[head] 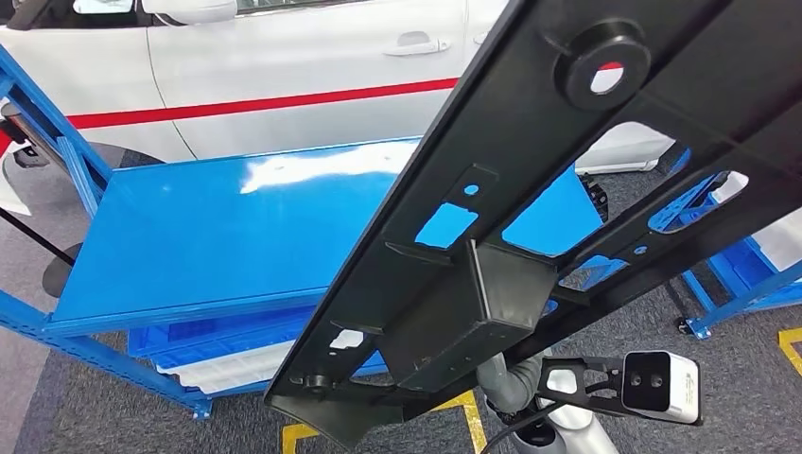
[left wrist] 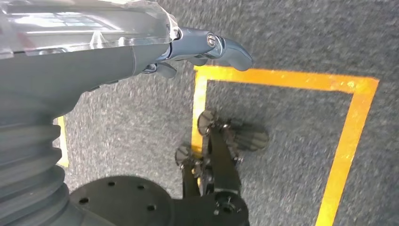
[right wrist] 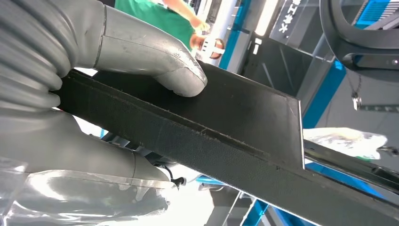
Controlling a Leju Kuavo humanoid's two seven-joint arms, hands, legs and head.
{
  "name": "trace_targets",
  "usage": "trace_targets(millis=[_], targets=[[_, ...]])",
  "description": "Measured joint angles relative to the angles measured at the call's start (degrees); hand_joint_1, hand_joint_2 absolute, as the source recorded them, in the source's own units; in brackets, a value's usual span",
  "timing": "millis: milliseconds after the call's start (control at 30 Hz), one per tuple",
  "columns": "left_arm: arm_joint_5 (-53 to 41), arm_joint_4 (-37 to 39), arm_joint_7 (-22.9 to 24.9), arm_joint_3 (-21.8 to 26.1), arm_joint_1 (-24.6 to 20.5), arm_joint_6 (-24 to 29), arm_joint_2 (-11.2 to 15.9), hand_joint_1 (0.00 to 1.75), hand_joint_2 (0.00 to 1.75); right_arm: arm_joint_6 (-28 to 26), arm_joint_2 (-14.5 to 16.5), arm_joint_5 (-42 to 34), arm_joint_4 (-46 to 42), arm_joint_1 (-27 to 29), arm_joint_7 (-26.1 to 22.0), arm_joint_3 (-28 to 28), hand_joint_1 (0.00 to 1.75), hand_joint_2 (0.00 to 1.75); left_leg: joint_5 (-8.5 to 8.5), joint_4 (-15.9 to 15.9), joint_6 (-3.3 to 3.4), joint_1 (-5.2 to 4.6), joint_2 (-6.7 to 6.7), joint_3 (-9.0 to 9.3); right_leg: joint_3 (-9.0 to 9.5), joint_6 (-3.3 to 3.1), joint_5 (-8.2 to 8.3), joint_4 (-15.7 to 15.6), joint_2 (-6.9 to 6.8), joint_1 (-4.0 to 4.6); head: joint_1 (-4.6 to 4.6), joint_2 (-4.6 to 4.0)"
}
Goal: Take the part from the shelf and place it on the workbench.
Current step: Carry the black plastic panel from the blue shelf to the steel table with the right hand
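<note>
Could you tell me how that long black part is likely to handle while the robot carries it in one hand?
The black part looks stiff: it spans the head view without sagging. Long and gripped by the right hand on one flange, it probably wants to swing or twist. Its many cut-outs suggest moderate weight, and its smooth edge could slip.

the long black part (head: pixel 567 180) slanted across the head view, in front of the blue desk (head: pixel 217 236), and covered that surface's right end. the desk's left and middle lay bare and open from above. a white car (head: pixel 284 66) stood close behind the desk's far edge and closed off that side. blue shelf frames (head: pixel 728 284) stood to the right. the right robot hand (right wrist: pixel 108 84) clamped the part's edge. the left robot hand (left wrist: pixel 188 52) hung over open floor marked with yellow tape (left wrist: pixel 282 80).
</note>
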Motion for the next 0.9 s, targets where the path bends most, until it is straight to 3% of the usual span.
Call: trace_targets(millis=[67, 133, 167, 200, 267, 333, 400, 467, 533, 600, 633, 667, 700, 733, 767, 833, 900], targets=[[-0.3, 0.0, -0.1, 0.0, 0.1, -0.2, -0.1, 0.00, 1.75, 0.2, -0.1, 0.4, 0.2, 0.2, -0.4, 0.0, 1.75, 1.75, -4.92, 5.4, -0.64, 0.27, -0.05, -1.91, -1.16, -0.64, 1.12, -0.1, -0.15, -0.09, -0.01, 0.00], [-0.9, 0.0, -0.2, 0.0, 0.1, -0.6, -0.2, 0.00, 1.75, 0.6, -0.2, 1.4, 0.4, 0.6, -1.3, -0.1, 1.75, 1.75, -9.33, 12.9, -1.13, 0.46, -0.04, -3.73, -2.49, -0.80, 2.11, -0.1, -0.19, 0.04, -0.01, 0.00], [-1.3, 0.0, -0.2, -0.1, 0.1, -0.8, -0.2, 0.00, 1.75, 0.9, -0.3, 1.9, 0.5, 0.9, -1.6, -0.2, 1.75, 1.75, -9.89, 15.1, -1.24, 0.50, -0.04, -3.80, -3.13, -0.77, 2.58, 0.0, -0.22, 0.10, -0.01, 0.00], [-1.7, 0.0, -0.2, -0.1, 0.1, -1.0, -0.1, 0.00, 1.75, 1.3, -0.4, 2.4, 0.5, 1.2, -1.9, -0.4, 1.75, 1.75, -9.22, 15.0, -1.25, 0.52, -0.04, -2.81, -3.75, -0.70, 3.05, 0.0, -0.24, 0.13, -0.01, 0.00], [-2.3, 0.0, -0.2, -0.2, 0.0, -1.2, -0.1, 0.00, 1.75, 2.6, -0.5, 3.3, 0.5, 1.8, -2.1, -1.1, 1.75, 1.75, -6.28, 8.7, -0.92, 0.51, -0.07, 2.31, -4.77, -0.47, 3.92, 0.1, -0.22, 0.18, -0.01, 0.00], [-2.7, 0.0, -0.1, -0.3, -0.1, -1.3, 0.0, 0.00, 1.75, 4.6, -0.5, 3.6, 0.3, 2.2, -2.2, -2.0, 1.75, 1.75, -5.26, 0.2, -0.28, 0.26, -0.15, 7.95, -5.41, -0.01, 4.72, 0.2, -0.19, 0.32, -0.01, 0.00], [-2.9, 0.0, -0.1, -0.4, -0.2, -1.3, 0.1, 0.00, 1.75, 6.1, -0.3, 3.3, 0.2, 2.4, -2.2, -2.9, 1.75, 1.75, -5.59, -3.2, 0.37, -0.12, -0.21, 9.63, -5.67, 0.64, 5.52, 0.0, -0.20, 0.30, -0.01, 0.00], [-3.1, 0.0, -0.1, -0.5, -0.1, -1.0, 0.1, 0.00, 1.75, 6.6, -0.2, 2.7, 0.2, 2.4, -2.3, -4.0, 1.75, 1.75, -4.71, -3.6, 1.14, -0.10, -0.07, 9.06, -5.90, 1.38, 5.97, -0.1, -0.13, 0.20, -0.01, 0.00], [-3.3, 0.0, 0.0, -0.5, -0.2, -0.8, 0.1, 0.00, 1.75, 6.7, -0.1, 2.5, 0.1, 2.5, -2.4, -5.3, 1.75, 1.75, -3.45, -4.1, 2.05, 0.19, 0.16, 8.37, -6.99, 1.94, 3.33, 2.2, 0.06, 0.21, 0.00, 0.00], [-3.4, 0.0, 0.1, -0.5, -0.2, -0.5, 0.1, 0.00, 1.75, 7.1, -0.1, 2.9, 0.1, 2.9, -2.4, -6.6, 1.75, 1.75, -2.36, -4.1, 2.51, 0.27, 0.27, 7.13, -9.16, 2.26, -2.18, 8.9, 0.16, 0.11, 0.00, 0.00], [-3.3, 0.0, 0.1, -0.5, -0.2, -0.3, 0.1, 0.00, 1.75, 7.3, -0.1, 3.1, 0.1, 3.2, -2.4, -7.0, 1.75, 1.75, -1.91, -3.9, 2.53, 0.26, 0.28, 6.35, -10.14, 2.42, -4.23, 12.7, 0.17, 0.04, -0.01, 0.00], [-3.2, 0.0, 0.1, -0.5, -0.2, -0.1, 0.0, 0.00, 1.75, 7.5, -0.1, 3.3, 0.2, 3.4, -2.4, -7.3, 1.75, 1.75, -1.51, -3.7, 2.45, 0.25, 0.30, 5.55, -10.52, 2.55, -5.10, 15.4, 0.16, -0.02, -0.01, 0.00], [-3.1, 0.0, 0.1, -0.5, -0.1, 0.1, 0.0, 0.00, 1.75, 7.5, 0.0, 3.5, 0.3, 3.5, -2.4, -7.4, 1.75, 1.75, -1.17, -3.4, 2.35, 0.25, 0.31, 4.77, -10.00, 2.63, -4.71, 16.2, 0.15, -0.10, -0.01, 0.00], [-3.0, 0.0, 0.1, -0.5, -0.1, 0.2, -0.1, 0.00, 1.75, 7.3, 0.1, 3.6, 0.4, 3.4, -2.4, -7.4, 1.75, 1.75, -0.90, -3.0, 2.23, 0.26, 0.31, 4.07, -8.40, 2.65, -3.40, 14.7, 0.14, -0.20, -0.01, 0.00], [-3.1, 0.0, 0.0, -0.5, -0.2, 0.2, -0.2, 0.00, 1.75, 6.8, 0.1, 3.5, 0.5, 3.3, -2.4, -7.3, 1.75, 1.75, -0.70, -2.6, 2.08, 0.28, 0.31, 3.45, -5.83, 2.59, -1.84, 11.3, 0.13, -0.28, -0.01, 0.00], [-3.2, 0.0, 0.0, -0.5, -0.2, 0.1, -0.4, 0.00, 1.75, 5.6, 0.2, 3.2, 0.5, 2.8, -2.4, -7.1, 1.75, 1.75, -0.36, -1.8, 1.64, 0.20, 0.28, 2.31, -0.86, 2.19, -0.66, 3.7, 0.18, -0.14, -0.01, 0.00], [-3.4, 0.0, 0.0, -0.5, -0.2, 0.0, -0.5, 0.00, 1.75, 4.8, 0.2, 2.8, 0.5, 2.4, -2.5, -6.8, 1.75, 1.75, 0.17, -1.3, 0.99, 0.12, 0.26, 1.65, 0.81, 1.64, -1.02, 0.4, 0.24, 0.18, -0.02, 0.00]])
